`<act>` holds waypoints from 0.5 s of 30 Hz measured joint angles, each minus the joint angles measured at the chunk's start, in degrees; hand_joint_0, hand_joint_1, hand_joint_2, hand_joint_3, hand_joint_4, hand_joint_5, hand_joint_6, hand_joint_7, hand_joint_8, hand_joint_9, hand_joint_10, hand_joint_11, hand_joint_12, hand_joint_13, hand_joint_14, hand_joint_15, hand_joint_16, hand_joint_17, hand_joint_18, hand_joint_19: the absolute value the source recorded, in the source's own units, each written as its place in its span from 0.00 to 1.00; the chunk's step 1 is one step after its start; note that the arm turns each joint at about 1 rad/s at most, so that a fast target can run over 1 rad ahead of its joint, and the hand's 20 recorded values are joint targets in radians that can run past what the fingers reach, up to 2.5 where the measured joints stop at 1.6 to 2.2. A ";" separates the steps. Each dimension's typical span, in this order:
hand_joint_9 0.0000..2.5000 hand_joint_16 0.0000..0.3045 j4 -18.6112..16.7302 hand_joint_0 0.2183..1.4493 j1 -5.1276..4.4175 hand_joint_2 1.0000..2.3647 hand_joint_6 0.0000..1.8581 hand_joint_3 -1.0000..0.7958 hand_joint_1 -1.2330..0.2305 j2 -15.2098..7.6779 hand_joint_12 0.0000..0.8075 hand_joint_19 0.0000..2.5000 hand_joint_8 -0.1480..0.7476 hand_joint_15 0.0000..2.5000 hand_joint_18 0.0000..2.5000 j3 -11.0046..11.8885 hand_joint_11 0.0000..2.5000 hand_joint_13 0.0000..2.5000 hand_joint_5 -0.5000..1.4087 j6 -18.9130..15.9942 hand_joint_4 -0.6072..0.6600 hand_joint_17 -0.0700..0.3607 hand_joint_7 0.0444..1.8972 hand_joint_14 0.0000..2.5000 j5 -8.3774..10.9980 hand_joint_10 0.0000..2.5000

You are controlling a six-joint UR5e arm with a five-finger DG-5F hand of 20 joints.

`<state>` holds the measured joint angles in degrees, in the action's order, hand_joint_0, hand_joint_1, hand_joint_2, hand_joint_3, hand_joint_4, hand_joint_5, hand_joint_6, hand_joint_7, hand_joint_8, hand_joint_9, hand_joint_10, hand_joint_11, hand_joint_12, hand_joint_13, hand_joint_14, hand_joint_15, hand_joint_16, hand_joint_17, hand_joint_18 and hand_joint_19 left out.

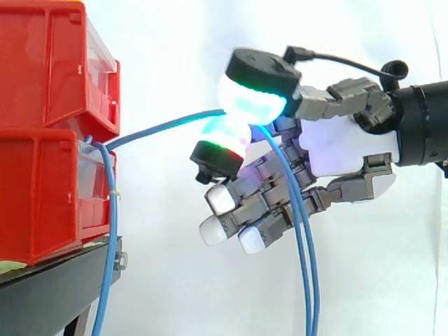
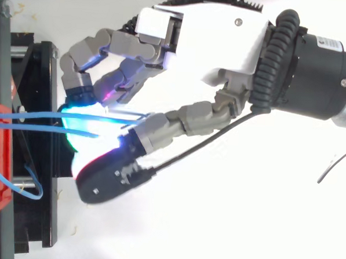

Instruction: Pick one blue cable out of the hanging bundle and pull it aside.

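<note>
ROBOT PICKS OUT A CABLE: The hand (image 1: pixel 343 150) is pinching a blue cable (image 1: pixel 161 127) between two glowing pads (image 1: pixel 248 105), one shining cyan-green above and the other green and red below. Its other fingers are curling underneath, their tips showing white. On the arm's side of the pinch, two blue strands (image 1: pixel 301 231) are dropping across the curled fingers and out of the bottom of the side view. On the other side, the cable is stretching almost level through the air to the front of the red bins (image 1: pixel 49 70). From above, the hand (image 2: pixel 207 32) is reaching in from the right, and two blue lines (image 2: pixel 34 117) are running side by side from the bins to its lit pads. At the bins, another blue strand (image 1: pixel 110 238) is hanging straight down from the lower bin, past the edge of the black stand (image 1: pixel 49 294) carrying the stacked pair. A white curtain (image 1: pixel 175 42) is hanging behind.
</note>
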<state>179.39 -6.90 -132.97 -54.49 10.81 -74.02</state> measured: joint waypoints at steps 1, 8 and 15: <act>0.40 0.18 0.00 0.17 0.00 0.00 0.47 0.28 0.29 0.00 0.45 0.16 0.52 0.14 0.32 0.00 0.26 0.29 0.20 0.00 0.54 0.45 0.66 0.01 0.01 0.01; 0.40 0.21 -0.01 0.13 0.03 0.00 0.46 0.28 0.48 0.00 0.51 0.16 0.57 0.14 0.33 0.00 0.24 0.29 0.20 -0.01 0.56 0.50 0.64 0.01 -0.04 0.01; 0.40 0.18 0.00 0.23 0.08 0.00 0.46 0.28 0.46 -0.01 0.44 0.19 0.53 0.15 0.29 0.00 0.26 0.28 0.19 0.00 0.58 0.44 0.73 0.01 -0.03 0.01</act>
<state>179.39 -6.82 -132.97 -54.49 10.81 -74.06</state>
